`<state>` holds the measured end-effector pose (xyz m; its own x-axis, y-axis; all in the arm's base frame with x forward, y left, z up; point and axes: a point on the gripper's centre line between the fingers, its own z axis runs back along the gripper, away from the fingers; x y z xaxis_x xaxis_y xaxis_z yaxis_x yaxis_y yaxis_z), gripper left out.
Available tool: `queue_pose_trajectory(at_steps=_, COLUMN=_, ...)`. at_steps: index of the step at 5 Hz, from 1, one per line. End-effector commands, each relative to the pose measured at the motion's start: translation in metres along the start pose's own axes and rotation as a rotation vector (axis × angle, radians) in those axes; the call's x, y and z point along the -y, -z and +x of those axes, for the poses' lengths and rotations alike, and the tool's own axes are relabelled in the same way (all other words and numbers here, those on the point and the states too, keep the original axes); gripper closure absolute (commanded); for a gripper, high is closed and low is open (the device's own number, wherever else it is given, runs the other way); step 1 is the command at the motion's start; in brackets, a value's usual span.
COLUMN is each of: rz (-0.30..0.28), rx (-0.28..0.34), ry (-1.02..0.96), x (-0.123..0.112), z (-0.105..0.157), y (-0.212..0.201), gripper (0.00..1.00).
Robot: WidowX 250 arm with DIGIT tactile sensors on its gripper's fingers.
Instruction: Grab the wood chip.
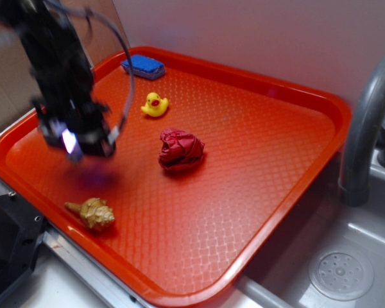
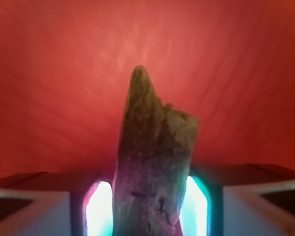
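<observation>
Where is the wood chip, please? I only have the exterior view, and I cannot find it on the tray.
Observer: The wrist view shows the wood chip standing between the gripper's two lit pads.
Operator: Do the pads touch it, please?
Observer: They sit tight against both sides of the chip, with no gap visible in the wrist view.
Operator: Which way does it point?
Observer: Its pointed end sticks out beyond the fingers, toward the red tray.
Operator: Is the tip on the tray?
Observer: That cannot be told; the wrist view is blurred.
</observation>
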<state>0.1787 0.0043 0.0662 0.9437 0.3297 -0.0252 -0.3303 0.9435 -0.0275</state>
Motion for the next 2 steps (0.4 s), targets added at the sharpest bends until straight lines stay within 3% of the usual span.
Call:
queue_pose_trajectory(at_steps=1, rz=-0.1, rx=0.27, ry=0.24, x=-0.014, z=0.03, y=-0.11, gripper=1.0)
queue_pose_trajectory(at_steps=2, rz=-0.052, rx=0.308, ry=0.288, x=0.0, z=0.04, y=-0.152, gripper=1.0)
